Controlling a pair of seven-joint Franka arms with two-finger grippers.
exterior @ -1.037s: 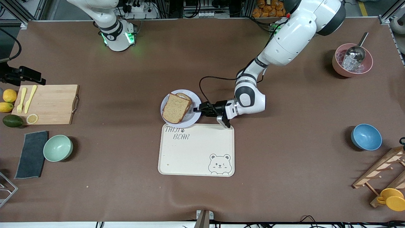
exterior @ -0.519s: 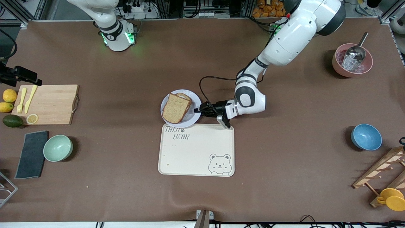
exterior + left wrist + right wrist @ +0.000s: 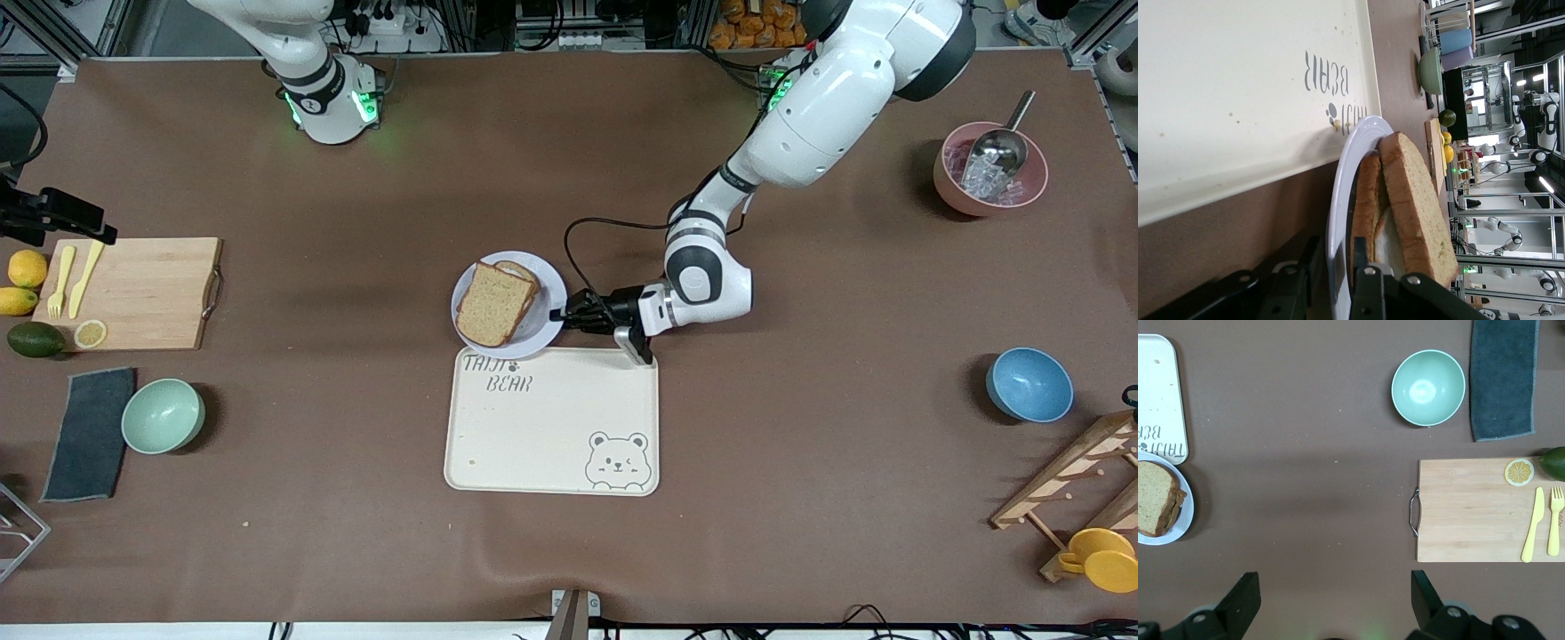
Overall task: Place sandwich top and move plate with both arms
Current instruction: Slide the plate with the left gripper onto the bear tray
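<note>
Left tool (image 3: 558, 313) closing on sandwich-laden plate (image 3: 553, 283)

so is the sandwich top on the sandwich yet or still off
On. The sandwich top lies over the lower slice on the plate, and the left wrist view shows both slices stacked.

Three round bowls: mint green (image 3: 163, 415), blue (image 3: 1029, 384), pink (image 3: 989, 169). Two yellow lemons (image 3: 27, 268). One cream rectangular tray (image 3: 551, 427). One wooden cutting board (image 3: 142, 293).

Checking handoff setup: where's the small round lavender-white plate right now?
Front view: the small round lavender-white plate sits mid-table, touching the farther edge of the cream bear-print tray, with the brown bread sandwich top on it. The left gripper is at its rim.
</note>
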